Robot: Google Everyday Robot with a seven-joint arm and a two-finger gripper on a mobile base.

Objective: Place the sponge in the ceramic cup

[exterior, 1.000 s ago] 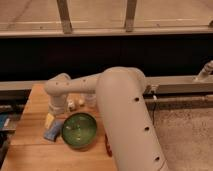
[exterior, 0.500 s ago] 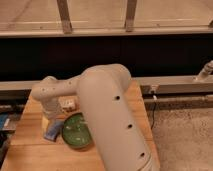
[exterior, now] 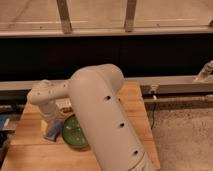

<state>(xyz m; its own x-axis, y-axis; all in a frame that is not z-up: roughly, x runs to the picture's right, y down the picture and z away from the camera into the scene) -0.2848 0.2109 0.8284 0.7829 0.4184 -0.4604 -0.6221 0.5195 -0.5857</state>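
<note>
Wooden table (exterior: 35, 155) fills the near left of the view; its front is crossed by the robot's white arm (exterior: 112, 125), which rises from the lower right and hides much of the surface; green bowl (exterior: 74, 134) stands on the table, its right part covered by that arm. Blue-grey sponge (exterior: 53, 130) lies flat on the table just beside the bowl's left rim; a yellowish patch (exterior: 44, 125) shows against its left side, nature not determined. Gripper (exterior: 51, 121) hangs at the end of the downturned wrist, directly over the sponge and close to it; jaws spread wide, nothing pinched; contact with the sponge cannot be told. Pale shape (exterior: 63, 104) shows in the gap behind the forearm, mostly hidden; what it is cannot be told. Speckled floor (exterior: 182, 135) lies to the right of the table. Beyond the table runs a grey rail (exterior: 170, 82); behind it a dark band of wall (exterior: 100, 55); above that, a lit frame with two slanted posts (exterior: 64, 15).
</note>
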